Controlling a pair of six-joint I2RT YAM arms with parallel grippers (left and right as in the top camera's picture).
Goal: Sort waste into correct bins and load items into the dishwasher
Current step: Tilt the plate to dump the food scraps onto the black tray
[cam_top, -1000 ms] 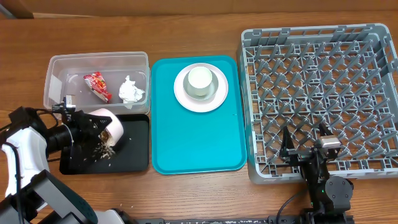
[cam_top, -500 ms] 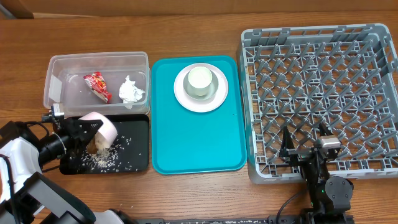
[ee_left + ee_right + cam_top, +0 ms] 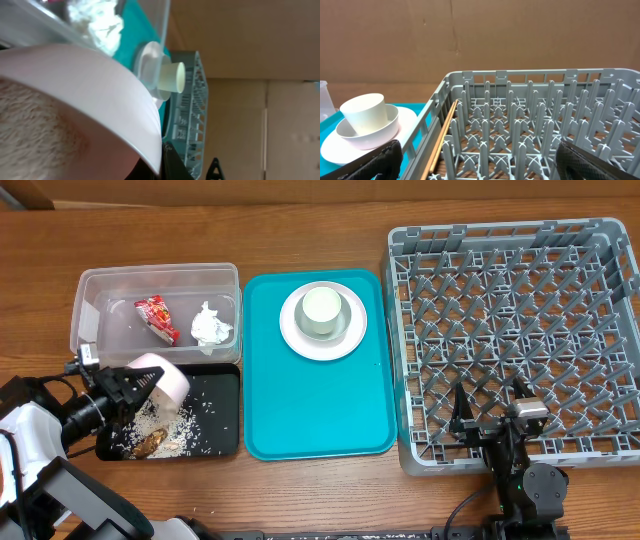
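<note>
Here, clenches left jaws on a tipped white bowl (image 3: 160,377) over the black tray (image 3: 222,420) of strewn rice (image 3: 170,435); spreads right jaws wide by the grey rack (image 3: 520,280); wooden desk (image 3: 300,220), cardboard wall (image 3: 520,35).

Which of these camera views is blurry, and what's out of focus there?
Left wrist: the white bowl right at the lens is soft, while the cup behind is sharper. Right wrist: the dark fingers at the bottom corners are blurred; the rack is crisp. Overhead: sharp and evenly lit.
</note>
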